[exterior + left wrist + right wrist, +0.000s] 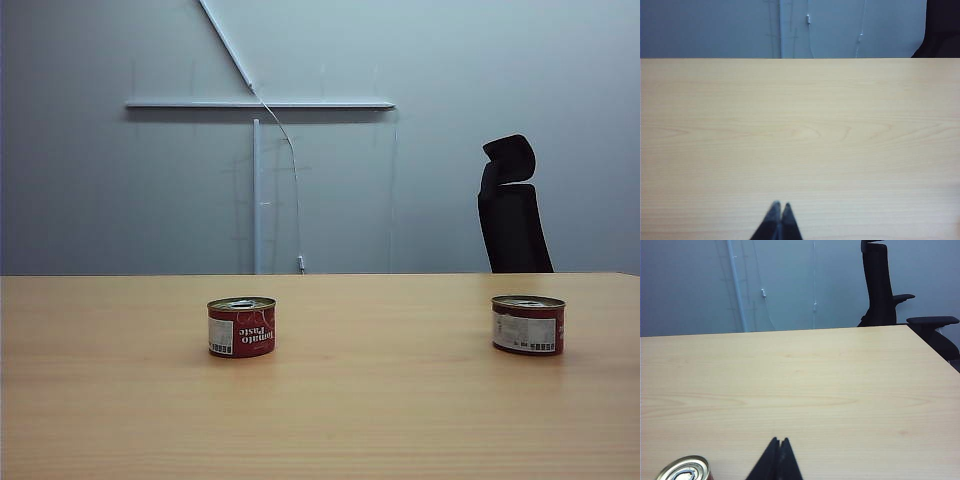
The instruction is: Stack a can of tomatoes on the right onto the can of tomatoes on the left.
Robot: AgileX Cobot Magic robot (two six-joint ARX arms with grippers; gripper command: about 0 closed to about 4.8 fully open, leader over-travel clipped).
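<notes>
Two short red tomato-paste cans with metal lids stand upright on the pale wooden table (320,420), well apart. The left can (241,327) sits a little left of the middle; the right can (528,325) stands toward the right edge, at about the same depth. Both have their long axis vertical, lids up.

Neither arm appears in the exterior view, so both seem drawn back at the near side. The right gripper (779,441) has its dark fingertips pressed together, holding nothing; a can's silvery lid (686,469) shows just beside it in the right wrist view. Which can that is cannot be settled from that view alone, though it is probably the right one, making the right arm the nearer. The left gripper (780,206) is likewise closed and empty, over bare table, with no can in its view.
</notes>
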